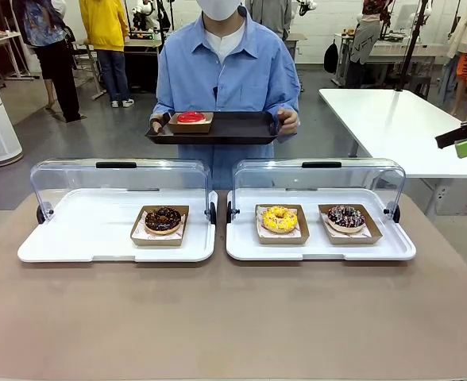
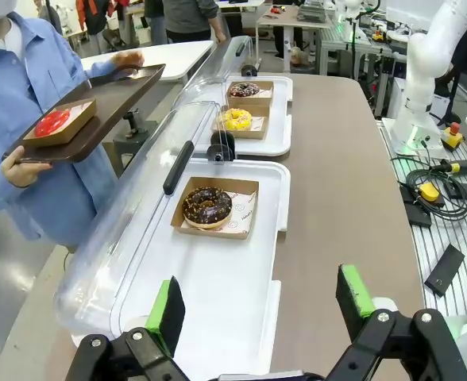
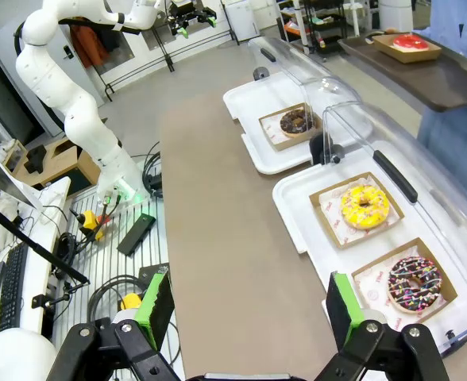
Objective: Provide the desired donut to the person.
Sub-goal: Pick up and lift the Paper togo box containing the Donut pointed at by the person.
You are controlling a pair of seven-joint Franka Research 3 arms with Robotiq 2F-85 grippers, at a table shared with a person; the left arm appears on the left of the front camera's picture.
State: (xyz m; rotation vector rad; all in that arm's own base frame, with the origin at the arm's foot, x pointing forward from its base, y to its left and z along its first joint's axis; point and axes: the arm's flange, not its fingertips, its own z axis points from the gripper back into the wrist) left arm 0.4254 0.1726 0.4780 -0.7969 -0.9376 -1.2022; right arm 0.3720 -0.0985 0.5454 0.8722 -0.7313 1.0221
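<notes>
Front view: you saw the person (image 1: 225, 75) behind the worktop (image 1: 233, 317) holding a dark tray (image 1: 245, 129) with a red donut (image 1: 191, 117) on it; wrist views: both pairs of jaws stood wide, empty.

Both clear lids (image 1: 121, 186) are flipped back at the far edge, so the white trays (image 1: 75, 234) are open from the near side. Those lids stand like a wall before the black tray (image 1: 241, 125) the person (image 1: 225, 71) holds.

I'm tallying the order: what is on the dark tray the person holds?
One red-glazed donut in a brown cardboard boat, near one end of the dark tray; the rest looks bare. The boat's walls hide the donut's underside.
</notes>
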